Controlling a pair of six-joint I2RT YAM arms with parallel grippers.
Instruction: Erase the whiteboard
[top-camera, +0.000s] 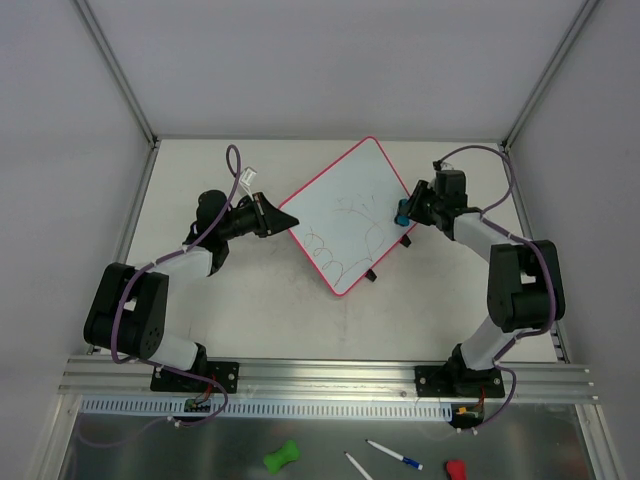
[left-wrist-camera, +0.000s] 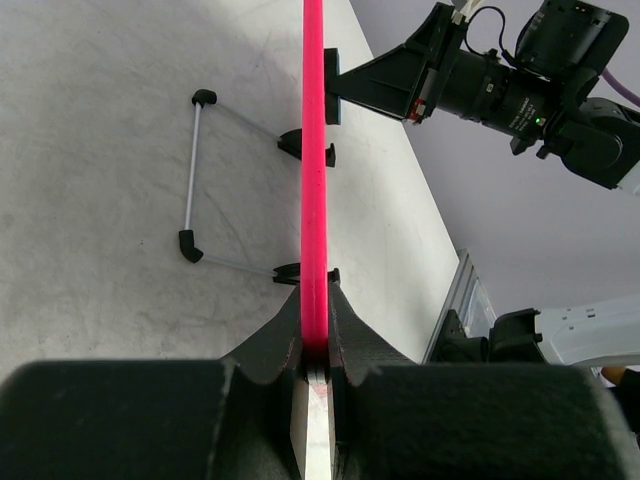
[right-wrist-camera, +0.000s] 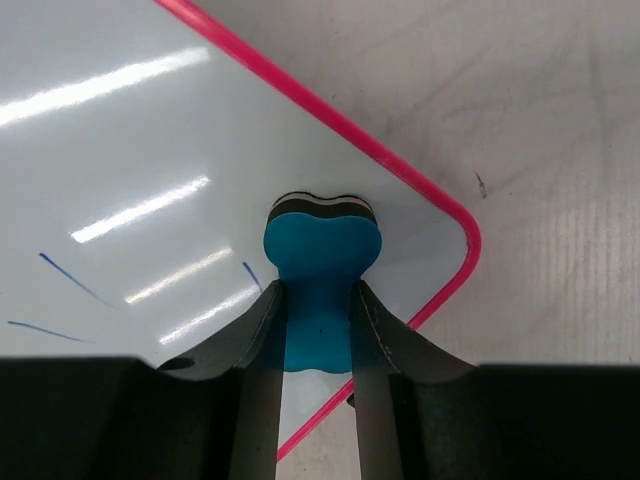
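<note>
Your right gripper (right-wrist-camera: 318, 305), clamped on the blue eraser (right-wrist-camera: 322, 245), sits at the right corner of the whiteboard (top-camera: 350, 190); the scribbles (top-camera: 345, 235) lie to its left, toward the centre, while your left gripper (left-wrist-camera: 316, 335) pinches the opposite corner's rim.

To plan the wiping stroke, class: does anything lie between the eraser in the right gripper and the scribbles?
Nothing visible does. The eraser in the right gripper sits near the whiteboard corner, with only bare board up to the scribbles.
</note>
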